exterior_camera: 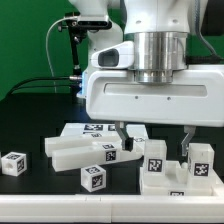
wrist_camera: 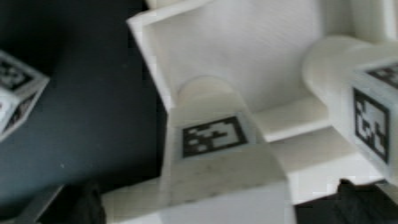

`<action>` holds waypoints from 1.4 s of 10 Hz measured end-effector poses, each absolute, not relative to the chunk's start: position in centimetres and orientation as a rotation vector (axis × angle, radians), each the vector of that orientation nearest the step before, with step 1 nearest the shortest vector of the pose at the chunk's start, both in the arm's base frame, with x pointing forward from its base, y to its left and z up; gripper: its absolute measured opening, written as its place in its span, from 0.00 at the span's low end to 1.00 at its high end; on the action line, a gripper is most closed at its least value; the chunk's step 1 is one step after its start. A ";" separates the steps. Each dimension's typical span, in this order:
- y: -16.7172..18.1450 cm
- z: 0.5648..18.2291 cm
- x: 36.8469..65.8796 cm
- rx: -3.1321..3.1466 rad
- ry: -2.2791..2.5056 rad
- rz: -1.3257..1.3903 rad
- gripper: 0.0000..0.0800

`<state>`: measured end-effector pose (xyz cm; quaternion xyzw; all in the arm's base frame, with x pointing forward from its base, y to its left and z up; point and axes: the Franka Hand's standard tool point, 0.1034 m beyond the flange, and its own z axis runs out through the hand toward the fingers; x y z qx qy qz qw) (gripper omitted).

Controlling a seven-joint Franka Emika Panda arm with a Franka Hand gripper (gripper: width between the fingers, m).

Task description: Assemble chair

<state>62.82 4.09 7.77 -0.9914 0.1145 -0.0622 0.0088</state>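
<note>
Several white tagged chair parts lie on the black table. A cluster of blocky parts (exterior_camera: 160,165) stands at the exterior view's right, with a tagged post (exterior_camera: 201,160) beside it. My gripper (exterior_camera: 153,140) hangs low over this cluster, fingers wide apart, one on each side of its left post. In the wrist view my gripper (wrist_camera: 214,212) is open. A white bar with a tag (wrist_camera: 214,136) runs between the dark fingertips (wrist_camera: 64,206). I cannot tell whether they touch it. Another tagged part (wrist_camera: 370,112) lies next to it.
A long bar (exterior_camera: 72,152) and a flat tagged part (exterior_camera: 92,130) lie in the middle. A loose cube (exterior_camera: 12,163) is at the exterior view's left. Another cube (exterior_camera: 93,177) sits near the front. A camera stand (exterior_camera: 70,30) rises behind.
</note>
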 end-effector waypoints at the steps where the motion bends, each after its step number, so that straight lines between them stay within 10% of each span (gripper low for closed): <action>1: 3.9 7.7 63.0 -3.105 0.317 -0.224 0.81; 5: 3.9 7.6 62.9 -3.024 0.699 -0.216 0.36; 14: 4.4 7.8 63.6 -2.126 2.076 -0.239 0.45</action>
